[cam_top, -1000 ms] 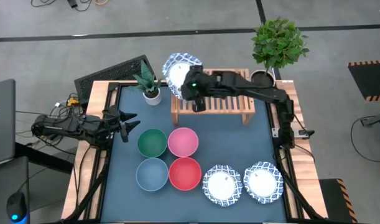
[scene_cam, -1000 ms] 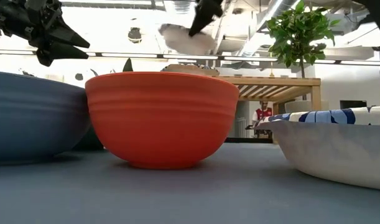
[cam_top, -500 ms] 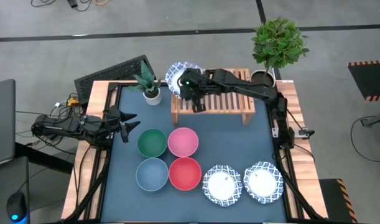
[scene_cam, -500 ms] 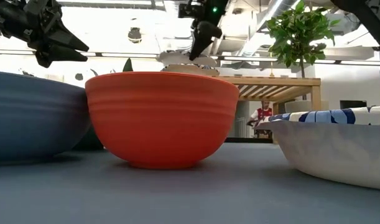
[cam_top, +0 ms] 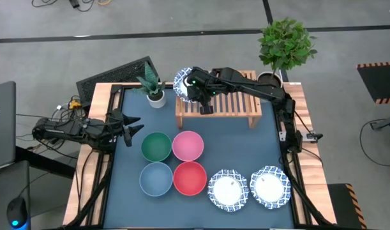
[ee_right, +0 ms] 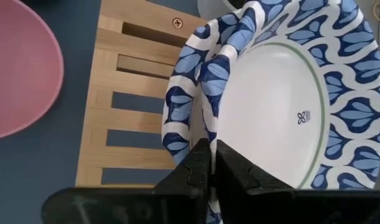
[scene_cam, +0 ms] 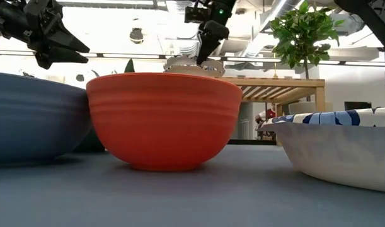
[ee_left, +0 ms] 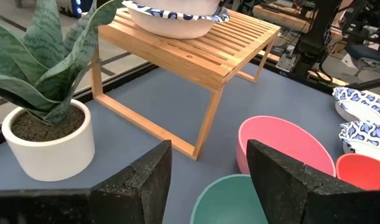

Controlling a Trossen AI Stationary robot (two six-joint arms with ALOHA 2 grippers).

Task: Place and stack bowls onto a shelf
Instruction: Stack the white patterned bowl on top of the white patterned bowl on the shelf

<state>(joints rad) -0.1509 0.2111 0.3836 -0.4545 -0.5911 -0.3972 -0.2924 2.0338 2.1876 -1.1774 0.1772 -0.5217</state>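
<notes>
My right gripper (ee_right: 205,163) pinches the patterned bowl's (ee_right: 283,118) rim at six o'clock, over the shelf (cam_top: 230,102); stiff, breakable, likely slippery glaze.

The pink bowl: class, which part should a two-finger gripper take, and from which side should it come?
Take the pink bowl by its thin upright rim, one finger inside and one outside, coming straight down from above. It sits open side up, and the green bowl and red bowl crowd two sides; the rim facing the shelf is free.
</notes>
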